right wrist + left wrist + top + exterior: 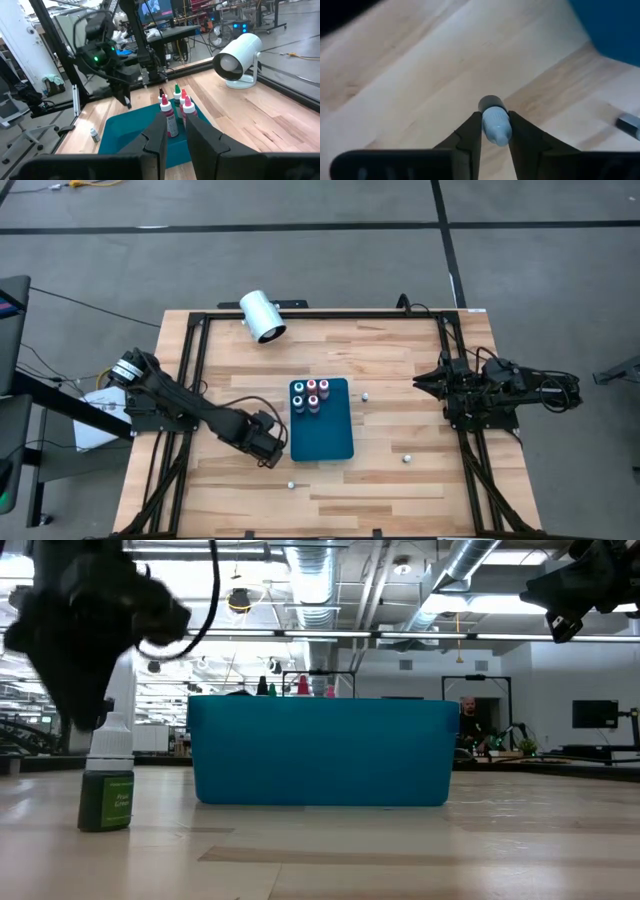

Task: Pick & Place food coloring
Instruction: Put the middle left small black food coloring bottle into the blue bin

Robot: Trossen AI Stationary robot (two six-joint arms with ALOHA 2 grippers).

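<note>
- Both arms show from above in the high view. The left gripper (270, 452) is low over the surface (400, 380), just beside the left edge of the blue tray (325, 442). The right gripper (425, 383) rests at the right side, well apart from the tray.
- Five bottles (310, 396) stand in a group at the far end of the tray. A white cylinder (262, 316) lies near the far edge of the surface.
- Low view: the green bottle (106, 785) stands upright on the surface, left of the tray and apart from it. The left gripper is behind and above it.
- Left wrist view: the two dark fingers (470, 135) are clamped on the pale top of another bottle, one on each side.
- Right wrist view: the right fingers (155, 137) stand apart with nothing between them. Beyond them are the tray with red-topped and green-topped bottles, the white cylinder and the left arm. One small bottle (93, 133) stands on the surface beside the tray.
</note>
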